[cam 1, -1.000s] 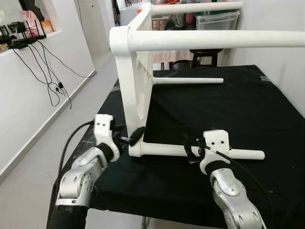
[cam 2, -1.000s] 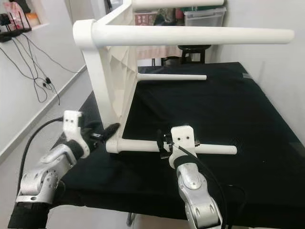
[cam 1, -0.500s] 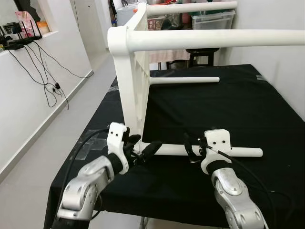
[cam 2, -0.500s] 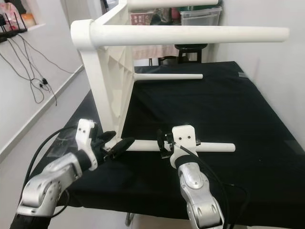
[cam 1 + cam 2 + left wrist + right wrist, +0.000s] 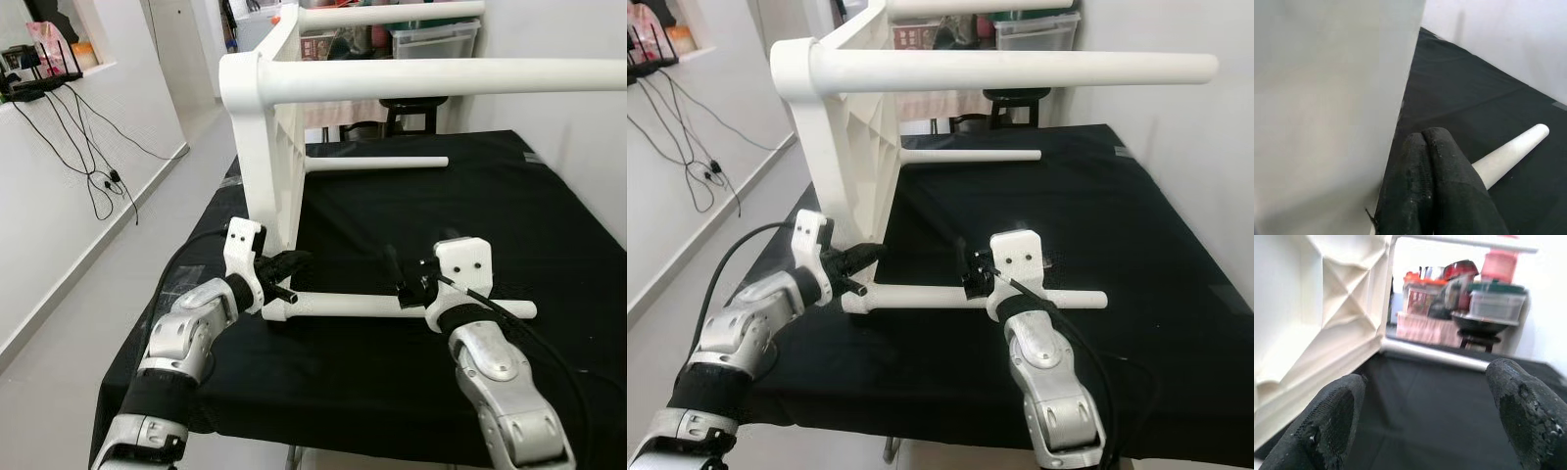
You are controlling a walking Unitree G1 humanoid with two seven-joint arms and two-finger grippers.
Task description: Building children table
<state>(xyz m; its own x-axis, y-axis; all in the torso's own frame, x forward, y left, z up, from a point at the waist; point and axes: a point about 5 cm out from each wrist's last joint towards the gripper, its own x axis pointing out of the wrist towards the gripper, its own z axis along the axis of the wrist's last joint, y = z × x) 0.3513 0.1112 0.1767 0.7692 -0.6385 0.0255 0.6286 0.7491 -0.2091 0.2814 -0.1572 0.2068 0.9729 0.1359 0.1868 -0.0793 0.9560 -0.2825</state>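
The white children's table [image 5: 269, 147] lies on its side at the worktop's [image 5: 549, 225] 10 o'clock. Left pincer [image 5: 284, 266], fingers pressed together, hovers above the bottom leg's [image 5: 343, 305] socket; right pincer [image 5: 397, 279] gapes wide above it. Next: move the right one up to the near high leg.

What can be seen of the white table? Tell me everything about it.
The table looks like white plastic and lies on its side on the black cloth, its ribbed underside facing right. Four round legs stick out sideways to the right: two high, two low. The near low leg rests on the cloth; the left gripper, shut, hovers above its base, and the open right gripper is above its middle.
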